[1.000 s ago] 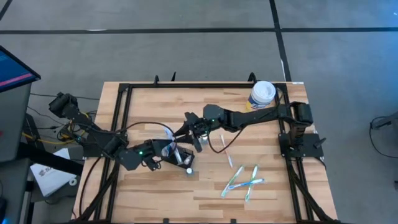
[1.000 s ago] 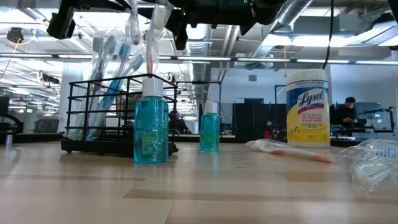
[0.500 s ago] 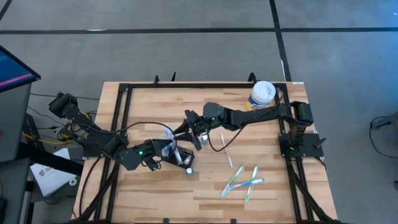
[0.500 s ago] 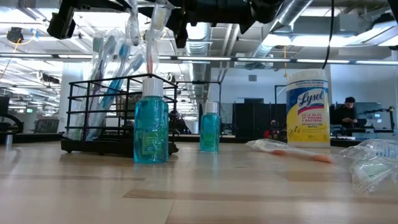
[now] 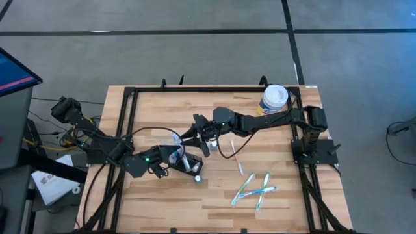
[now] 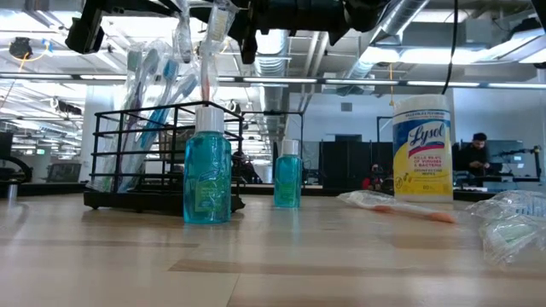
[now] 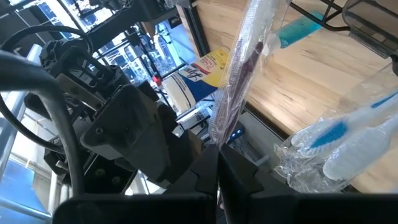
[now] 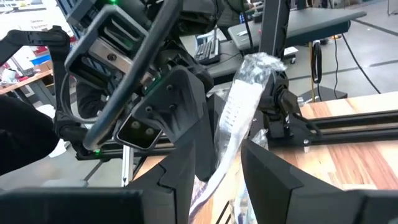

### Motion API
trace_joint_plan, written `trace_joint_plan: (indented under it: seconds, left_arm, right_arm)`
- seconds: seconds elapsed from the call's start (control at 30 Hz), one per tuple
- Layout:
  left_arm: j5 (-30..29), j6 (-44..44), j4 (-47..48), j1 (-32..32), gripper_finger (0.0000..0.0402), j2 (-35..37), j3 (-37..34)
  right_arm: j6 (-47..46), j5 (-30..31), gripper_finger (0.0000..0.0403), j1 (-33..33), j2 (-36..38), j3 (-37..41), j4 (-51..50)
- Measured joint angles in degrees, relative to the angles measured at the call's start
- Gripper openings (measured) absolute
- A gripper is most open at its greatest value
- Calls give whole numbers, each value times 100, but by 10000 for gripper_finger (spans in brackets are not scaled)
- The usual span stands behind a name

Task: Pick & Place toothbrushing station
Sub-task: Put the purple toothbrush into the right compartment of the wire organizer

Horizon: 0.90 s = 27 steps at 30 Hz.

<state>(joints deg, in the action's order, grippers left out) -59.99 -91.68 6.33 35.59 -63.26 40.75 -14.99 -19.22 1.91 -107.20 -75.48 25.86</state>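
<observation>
The toothbrushing station [image 6: 136,162] is a black wire rack on the table left of centre, also in the high view [image 5: 184,164]. Several wrapped toothbrushes stand in it. My left gripper [image 5: 177,158] is above it, shut on a wrapped toothbrush with a dark red handle [image 7: 239,68]. My right gripper [image 5: 197,134] is just beyond the rack toward the far edge, part open around a clear-wrapped toothbrush [image 8: 239,109]. In the low view, two wrapped toothbrushes [image 6: 182,38] [image 6: 209,64] reach from the grippers at the top down toward the rack. My left gripper pinches the wrapped toothbrush at one end of its wrapper [image 7: 219,140] between its two fingers. The toothbrush runs straight on from the fingertips, in line with them. The place of contact is partly hidden by the fingers. My right gripper has the clear wrapper [image 8: 219,163] between its two fingers [image 8: 183,168], part way along its length. The wrapper runs on past the fingertips and lies roughly along the fingers. Its end nearer the gripper is out of the picture.
Two blue bottles with white caps [image 6: 207,166] [image 6: 287,175] stand beside the rack. A yellow canister with a white lid [image 5: 274,97] is at the far right corner. Loose wrapped toothbrushes lie at the near right [image 5: 255,188] and in the middle [image 5: 234,153]. A person [image 6: 474,158] is far behind the table.
</observation>
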Motion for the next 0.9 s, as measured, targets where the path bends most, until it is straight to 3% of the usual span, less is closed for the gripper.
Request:
trace_joint_plan:
  seconds: [0.73,0.9]
  left_arm:
    - [-9,18,-40,-2,0,9,4]
    - [-4,20,-25,-4,0,2,2]
  right_arm:
    - [-6,122,122,-28,-393,-159,381]
    - [39,114,101,-37,-398,-267,270]
